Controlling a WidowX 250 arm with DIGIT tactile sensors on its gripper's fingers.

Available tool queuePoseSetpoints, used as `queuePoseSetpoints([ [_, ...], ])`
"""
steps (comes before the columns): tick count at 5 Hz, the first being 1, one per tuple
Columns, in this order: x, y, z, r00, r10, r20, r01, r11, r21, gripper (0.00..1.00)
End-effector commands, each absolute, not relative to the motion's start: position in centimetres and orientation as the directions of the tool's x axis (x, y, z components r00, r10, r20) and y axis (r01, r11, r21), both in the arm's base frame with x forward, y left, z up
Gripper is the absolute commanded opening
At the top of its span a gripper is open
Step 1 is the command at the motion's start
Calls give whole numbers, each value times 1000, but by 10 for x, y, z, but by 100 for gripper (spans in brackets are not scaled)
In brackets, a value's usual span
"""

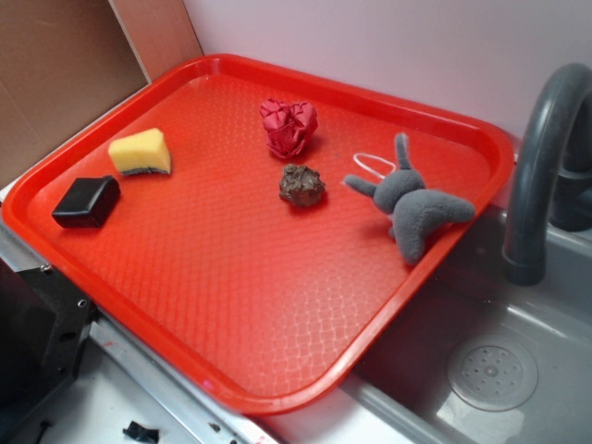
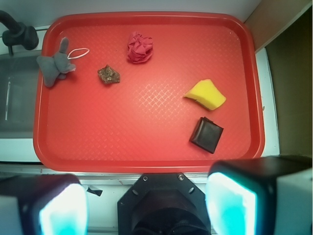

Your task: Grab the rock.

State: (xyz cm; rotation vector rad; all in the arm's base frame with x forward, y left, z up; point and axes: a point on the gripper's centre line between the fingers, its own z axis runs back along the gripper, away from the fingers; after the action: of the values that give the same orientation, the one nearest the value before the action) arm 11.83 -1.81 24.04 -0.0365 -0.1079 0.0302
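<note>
The rock (image 1: pixel 302 185) is a small lumpy brown-grey stone lying on the red tray (image 1: pixel 231 305), just in front of the red crumpled wad (image 1: pixel 289 126). From the wrist camera the rock (image 2: pixel 108 74) shows at upper left, far from my gripper (image 2: pixel 146 203). The gripper hangs high above the tray's near edge, open, with nothing between its two pale fingertips (image 2: pixel 230 203). It does not appear in the exterior view.
On the tray also lie a grey plush toy (image 1: pixel 412 201) right of the rock, a yellow sponge wedge (image 1: pixel 141 153) and a glossy black block (image 1: pixel 86 202) at the left. A sink with a dark faucet (image 1: pixel 541 166) borders the tray on the right.
</note>
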Motion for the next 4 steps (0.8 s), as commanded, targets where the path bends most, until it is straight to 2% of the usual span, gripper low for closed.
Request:
queuePoseSetpoints([
  [1,118,-18,240,994,32,107,-28,999,-38,100],
  [2,140,-24,228,971,-174,163,188,979,-74,100],
  [3,163,-34,211,954,-257,152,257,966,16,100],
  [4,187,-44,186,944,-300,139,295,954,53,100],
])
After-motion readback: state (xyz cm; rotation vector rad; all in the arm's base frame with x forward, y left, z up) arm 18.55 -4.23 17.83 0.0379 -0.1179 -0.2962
